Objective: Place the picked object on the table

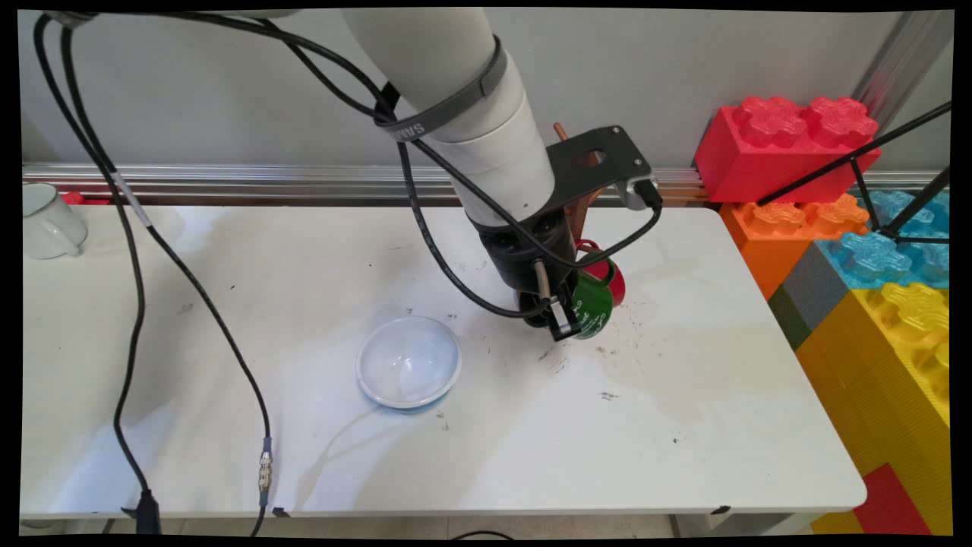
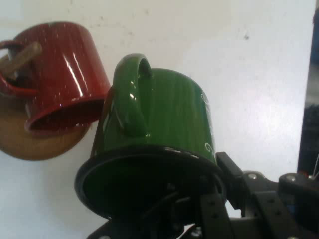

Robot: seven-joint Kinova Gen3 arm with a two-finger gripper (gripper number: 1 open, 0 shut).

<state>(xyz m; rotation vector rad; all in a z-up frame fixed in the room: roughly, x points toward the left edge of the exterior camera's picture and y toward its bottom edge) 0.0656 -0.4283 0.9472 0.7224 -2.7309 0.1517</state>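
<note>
A: Black two-finger gripper (image 1: 560, 319)?
B: Fingers clamped on the rim of the glossy green enamel mug (image 2: 154, 124), one inside. It's right of table centre.
A: Neighbours?
B: Shiny red enamel mug (image 2: 60, 74) hanging on a wooden peg stand (image 2: 30, 144), touching green's side. Smooth, slippery, so grip firm, move slow.

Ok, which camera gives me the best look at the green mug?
The hand view: the green mug fills it, handle and dark rim plain, the claw gripping its rim, with the red mug beside it. In the main view, the green mug is partly hidden behind the gripper.
</note>
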